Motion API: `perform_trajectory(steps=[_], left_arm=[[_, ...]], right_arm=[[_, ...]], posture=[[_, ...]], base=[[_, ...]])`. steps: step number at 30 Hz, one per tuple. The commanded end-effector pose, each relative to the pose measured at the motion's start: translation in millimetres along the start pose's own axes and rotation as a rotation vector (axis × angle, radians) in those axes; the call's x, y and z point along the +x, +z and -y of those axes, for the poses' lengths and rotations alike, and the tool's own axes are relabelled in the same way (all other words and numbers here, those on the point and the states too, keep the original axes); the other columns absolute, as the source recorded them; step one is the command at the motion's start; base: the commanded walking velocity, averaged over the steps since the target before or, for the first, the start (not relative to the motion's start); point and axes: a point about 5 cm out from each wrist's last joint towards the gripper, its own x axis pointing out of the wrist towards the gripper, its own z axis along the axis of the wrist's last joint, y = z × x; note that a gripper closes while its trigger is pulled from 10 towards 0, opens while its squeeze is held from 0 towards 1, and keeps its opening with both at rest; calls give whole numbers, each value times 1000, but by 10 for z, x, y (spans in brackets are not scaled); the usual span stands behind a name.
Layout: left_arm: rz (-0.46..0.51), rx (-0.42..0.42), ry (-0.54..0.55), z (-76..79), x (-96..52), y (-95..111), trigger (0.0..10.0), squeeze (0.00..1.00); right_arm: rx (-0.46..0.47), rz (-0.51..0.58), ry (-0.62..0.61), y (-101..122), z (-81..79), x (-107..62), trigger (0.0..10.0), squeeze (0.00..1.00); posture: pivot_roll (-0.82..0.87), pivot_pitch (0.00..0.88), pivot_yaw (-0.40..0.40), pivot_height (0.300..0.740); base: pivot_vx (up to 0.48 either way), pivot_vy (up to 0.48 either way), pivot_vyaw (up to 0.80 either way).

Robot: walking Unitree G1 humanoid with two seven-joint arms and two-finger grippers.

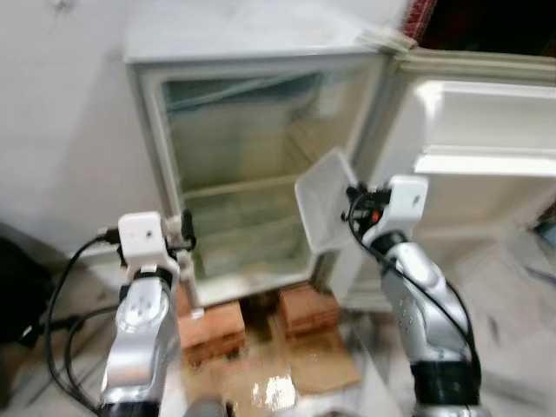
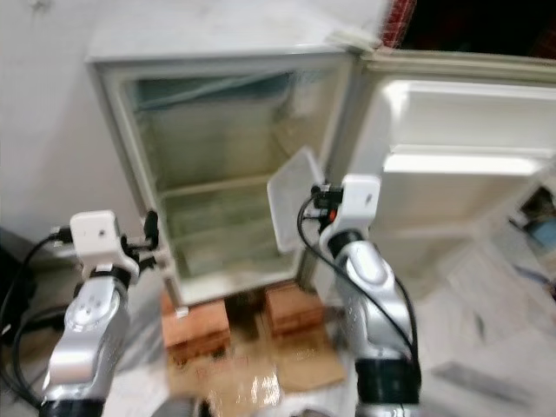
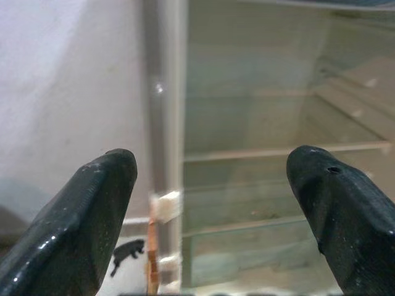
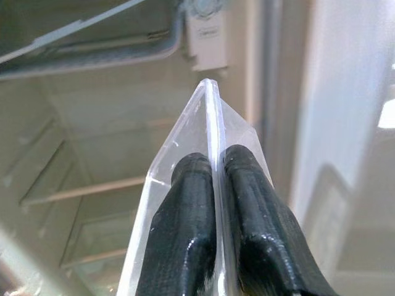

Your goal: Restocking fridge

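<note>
- Bricks (image 1: 213, 334) and cardboard (image 1: 300, 369) sit nearest us on the floor, propping up the fridge (image 1: 261, 165).
- We have the right gripper (image 4: 213, 185) pinched shut on the thin edge of a clear panel (image 1: 326, 201), probably a fridge shelf. It is held tilted, edge-on, just in front of the open compartment near the door (image 1: 473, 148) hinge side.
- Left gripper (image 3: 210, 203) is spread wide and holds nothing. It hovers at the fridge's left frame, pointed inside.
- Risk: we grip the panel only at one edge. It looks smooth and stiff, so any knock could make it pivot or slip between the fingers.
- Risk: tilted as it is, the panel could catch the frame or door instead of meeting the side ledges. It needs levelling first.
- Risk: the fridge stands on bricks, so a hard push could rock it.
- Writing: none readable. A small fitting high in the fridge in the right wrist view has marks too blurred to read.
</note>
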Motion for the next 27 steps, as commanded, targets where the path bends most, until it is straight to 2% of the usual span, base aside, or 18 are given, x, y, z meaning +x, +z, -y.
perform_trajectory(steps=[1, 12, 21, 27], left_arm=[[6, -3, -19, 60, 4, 15, 10000, 0], [6, -3, -13, 59, -4, 12, 10000, 0], [-13, 5, 21, 32, 1, -12, 10000, 0], [-14, 11, 26, 34, 5, -13, 10000, 0]], right_arm=[[-3, 11, -15, 38, 53, 6, 10000, 0], [8, 11, 0, 50, 46, 27, 10000, 0], [-8, 19, 47, 60, -5, 35, 10000, 0], [-9, 17, 49, 62, 2, 37, 10000, 0]], posture=[[55, 0, -45, 740], [53, 0, -46, 740], [54, 0, -46, 740], [51, 0, -46, 740]], base=[[398, 0, 0], [396, 0, 0], [0, 0, 0], [0, 0, 754]])
